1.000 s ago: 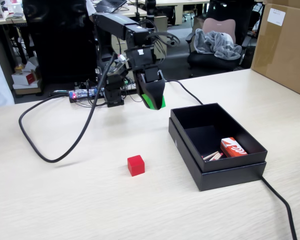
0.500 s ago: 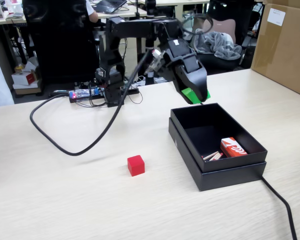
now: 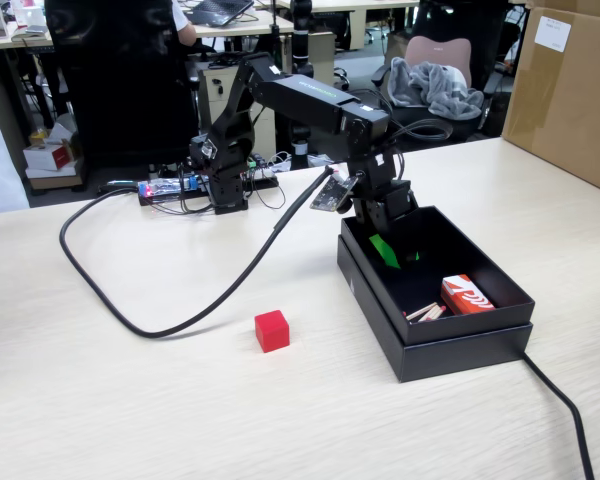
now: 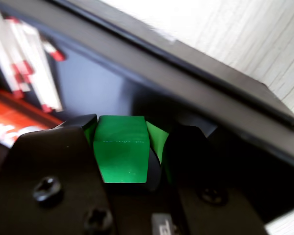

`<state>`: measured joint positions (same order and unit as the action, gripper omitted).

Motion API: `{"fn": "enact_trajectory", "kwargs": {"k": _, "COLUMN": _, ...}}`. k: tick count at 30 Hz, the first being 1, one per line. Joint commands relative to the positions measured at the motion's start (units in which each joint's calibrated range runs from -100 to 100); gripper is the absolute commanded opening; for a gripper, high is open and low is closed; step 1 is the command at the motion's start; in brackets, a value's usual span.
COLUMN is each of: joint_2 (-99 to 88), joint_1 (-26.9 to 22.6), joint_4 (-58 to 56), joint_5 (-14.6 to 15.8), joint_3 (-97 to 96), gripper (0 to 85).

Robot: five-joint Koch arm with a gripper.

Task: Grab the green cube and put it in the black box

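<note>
I have end effector (image 4: 125, 142) clamped on green cube (image 4: 120, 149), lowered inside far-left corner of black box (image 3: 450, 345). Grab and carry done; release left. Red cube (image 3: 272, 330) untouched on desk (image 3: 130, 400).

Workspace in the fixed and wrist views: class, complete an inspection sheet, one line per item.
Surface: pale wood-grain table.
Job's things: green cube between the jaws; black box at right.
Clutter: red cube on the table; red-and-white packet in the box.
Grippers: gripper shut on the cube, inside the box.
Cables: thick black cable looping over the table.
Surroundings: brown carton, office chair.
</note>
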<state>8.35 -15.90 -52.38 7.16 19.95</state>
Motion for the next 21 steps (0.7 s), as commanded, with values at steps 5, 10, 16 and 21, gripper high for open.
{"fn": "enact_trajectory", "kwargs": {"k": 5, "joint_2": -0.83, "joint_1": -0.24, "joint_4": 0.42, "joint_5": -0.20, "joint_3": -1.09, "gripper": 26.2}}
{"fn": "enact_trajectory", "kwargs": {"k": 10, "joint_2": -2.55, "joint_1": -0.24, "joint_4": 0.42, "joint_5": -0.20, "joint_3": -2.72, "gripper": 41.0}}
{"fn": "enact_trajectory", "kwargs": {"k": 16, "joint_2": -14.60, "joint_1": 0.34, "joint_4": 0.42, "joint_5": -0.15, "joint_3": -4.71, "gripper": 45.7}}
{"fn": "enact_trajectory", "kwargs": {"k": 21, "joint_2": -32.27, "joint_1": 1.66, "joint_4": 0.42, "joint_5": -0.34, "joint_3": -4.35, "gripper": 45.6}}
